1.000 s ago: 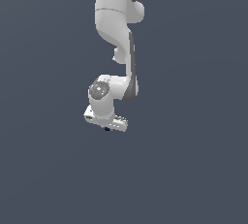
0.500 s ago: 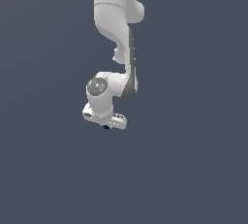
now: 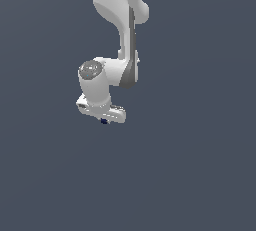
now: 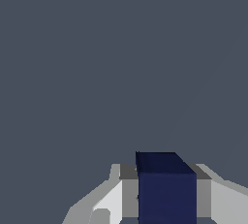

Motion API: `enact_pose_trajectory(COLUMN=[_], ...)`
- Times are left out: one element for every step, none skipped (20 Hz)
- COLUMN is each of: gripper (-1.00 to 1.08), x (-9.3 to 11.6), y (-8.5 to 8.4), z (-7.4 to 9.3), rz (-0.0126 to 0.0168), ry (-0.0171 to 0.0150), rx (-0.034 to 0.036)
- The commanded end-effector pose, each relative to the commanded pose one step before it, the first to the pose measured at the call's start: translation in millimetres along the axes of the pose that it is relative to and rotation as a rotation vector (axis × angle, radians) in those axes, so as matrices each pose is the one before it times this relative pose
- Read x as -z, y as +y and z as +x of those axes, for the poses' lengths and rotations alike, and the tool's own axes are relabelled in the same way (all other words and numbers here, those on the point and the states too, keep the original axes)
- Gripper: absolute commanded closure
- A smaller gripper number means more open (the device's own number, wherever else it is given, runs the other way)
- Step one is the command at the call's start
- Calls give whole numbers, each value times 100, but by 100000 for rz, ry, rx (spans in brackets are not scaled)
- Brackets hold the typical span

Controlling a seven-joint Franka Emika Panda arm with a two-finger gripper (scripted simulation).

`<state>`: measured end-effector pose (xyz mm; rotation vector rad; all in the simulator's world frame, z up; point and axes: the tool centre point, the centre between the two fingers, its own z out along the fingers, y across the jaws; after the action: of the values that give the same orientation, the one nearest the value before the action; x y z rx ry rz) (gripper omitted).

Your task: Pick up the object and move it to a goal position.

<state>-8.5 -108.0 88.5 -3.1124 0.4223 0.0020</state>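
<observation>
The tiny dark navy-blue cube-like block [image 4: 167,189] is sitting clamped between the grey finger pads [image 4: 129,191] of the white robot gripper [image 3: 103,120]. The fingers are gripping it on both sides, presumably for carrying it to the goal, which is not showing anywhere.

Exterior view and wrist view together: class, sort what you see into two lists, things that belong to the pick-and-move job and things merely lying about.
Belongs to the job:
- navy block, gripped between the fingers
- tool, shut on the block
- white arm carrying it

Just lying about:
- nothing shows; only a plain grey background surrounds the arm in both views
</observation>
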Motion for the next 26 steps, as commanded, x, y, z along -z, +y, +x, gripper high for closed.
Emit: enact_pose_trajectory(gripper=[108,108,108,108,108,108,108,108,108,108,108,108,108,108,108,108,108,108,108,108,108,108,108,108,108,108], x=[2405,1048,1078,1100,1123,1149,1174,1177,1176,1175,1176,1175,1173,1171,1171,1164,1150,1136,1124,1113,1102,1096,1063,1025,977,925], y=[903,408,401,409,417,446,435,436,435,435,435,434,433,463,433,430,425,421,416,413,409,400,396,383,366,317], z=[-408,-182,-187,-189,-192,-194,-197,-196,-194,-192,-190,-188,-186,-183,-181,-177,-172,-167,-162,-157,-152,-149,-138,-129,-118,-108], rz=[28,44,0,0,0,43,0,0,0,0,0,0,0,31,0,0,0,0,0,0,0,-45,0,0,0,-44], ry=[112,-4,0,0,0,-3,0,0,0,0,0,0,0,-1,0,0,0,0,0,0,0,7,0,0,0,7], rx=[-39,-20,0,0,0,-22,0,0,0,0,0,0,0,-38,0,0,0,0,0,0,0,-17,0,0,0,19])
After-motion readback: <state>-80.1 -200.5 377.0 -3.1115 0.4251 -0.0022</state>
